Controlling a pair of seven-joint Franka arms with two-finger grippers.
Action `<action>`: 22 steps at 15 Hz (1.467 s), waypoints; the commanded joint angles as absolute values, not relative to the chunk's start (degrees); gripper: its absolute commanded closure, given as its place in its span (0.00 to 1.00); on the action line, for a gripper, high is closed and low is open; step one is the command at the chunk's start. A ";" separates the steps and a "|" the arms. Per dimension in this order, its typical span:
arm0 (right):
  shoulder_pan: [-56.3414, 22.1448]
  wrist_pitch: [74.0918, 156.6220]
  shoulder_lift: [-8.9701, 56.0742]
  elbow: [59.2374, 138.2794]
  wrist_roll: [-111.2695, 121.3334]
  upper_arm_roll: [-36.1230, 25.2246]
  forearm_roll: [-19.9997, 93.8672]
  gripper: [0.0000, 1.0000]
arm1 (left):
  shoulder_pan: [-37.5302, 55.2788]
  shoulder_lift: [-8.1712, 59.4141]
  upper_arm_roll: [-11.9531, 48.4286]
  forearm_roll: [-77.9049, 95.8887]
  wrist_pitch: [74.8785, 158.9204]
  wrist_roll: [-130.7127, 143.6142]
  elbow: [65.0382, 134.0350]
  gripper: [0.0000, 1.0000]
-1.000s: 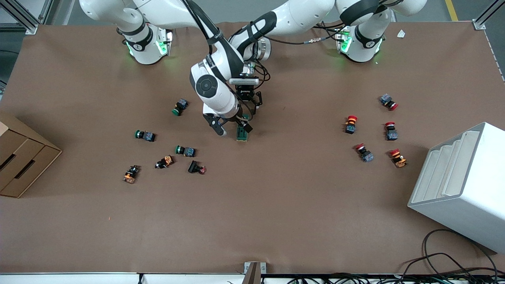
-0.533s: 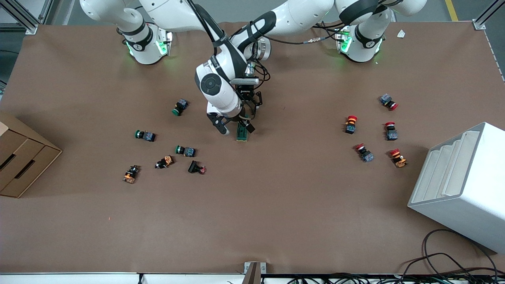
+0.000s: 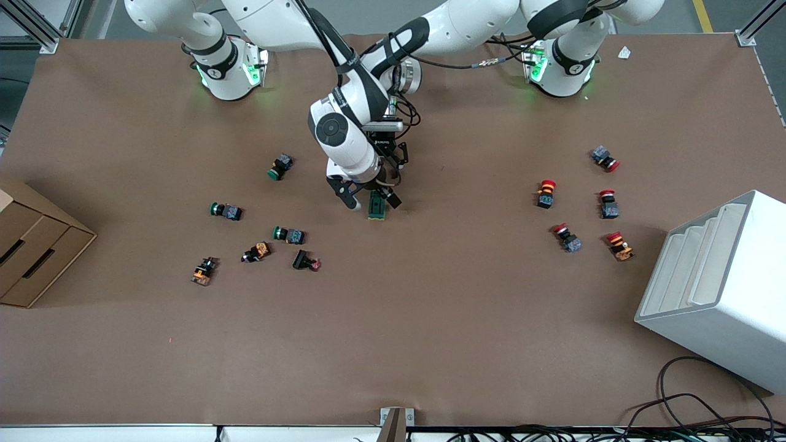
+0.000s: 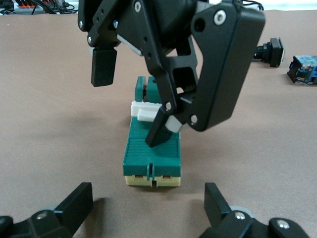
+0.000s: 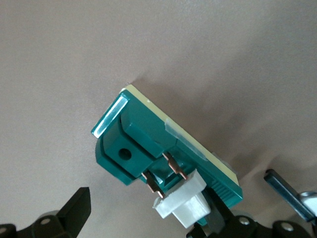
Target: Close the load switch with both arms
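Observation:
The load switch (image 3: 376, 207), a dark-green block with a cream base and a white lever, lies flat mid-table. My right gripper (image 3: 371, 199) is open and low over it. In the left wrist view one of its fingers (image 4: 159, 130) touches the white lever (image 4: 144, 110); the other finger hangs apart beside the switch. The right wrist view shows the switch (image 5: 143, 144) and its lever (image 5: 184, 204) right by my right gripper (image 5: 148, 220). My left gripper (image 3: 387, 177) is open and low on the table, just short of the switch's cream end (image 4: 152, 180); its fingers (image 4: 79, 203) touch nothing.
Several green-capped and orange push buttons (image 3: 288, 234) lie toward the right arm's end, and several red-capped ones (image 3: 568, 238) toward the left arm's end. A cardboard box (image 3: 31, 245) and a white rack (image 3: 718, 288) stand at the table's two ends.
My right gripper has shifted a little toward the left arm's end of the table, bringing its finger onto the lever. The switch and my left gripper have stayed in place.

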State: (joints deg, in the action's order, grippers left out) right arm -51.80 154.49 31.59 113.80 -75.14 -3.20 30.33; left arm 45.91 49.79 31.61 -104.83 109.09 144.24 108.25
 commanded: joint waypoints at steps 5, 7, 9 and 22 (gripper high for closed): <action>-48.52 149.87 31.73 107.68 -74.71 -3.60 31.29 0.00 | 46.14 52.29 31.03 -105.29 108.90 145.11 107.49 0.01; -47.90 148.36 31.73 106.27 -74.71 -3.87 31.29 0.00 | 46.06 52.21 31.03 -105.21 108.90 145.02 107.49 0.01; -47.37 148.36 31.82 105.82 -74.27 -3.87 31.20 0.00 | 45.97 52.21 31.03 -105.21 108.90 145.02 107.49 0.01; -45.62 148.62 36.47 101.96 -73.21 -3.87 30.41 0.00 | 45.70 52.03 31.03 -105.21 108.90 144.93 107.40 0.01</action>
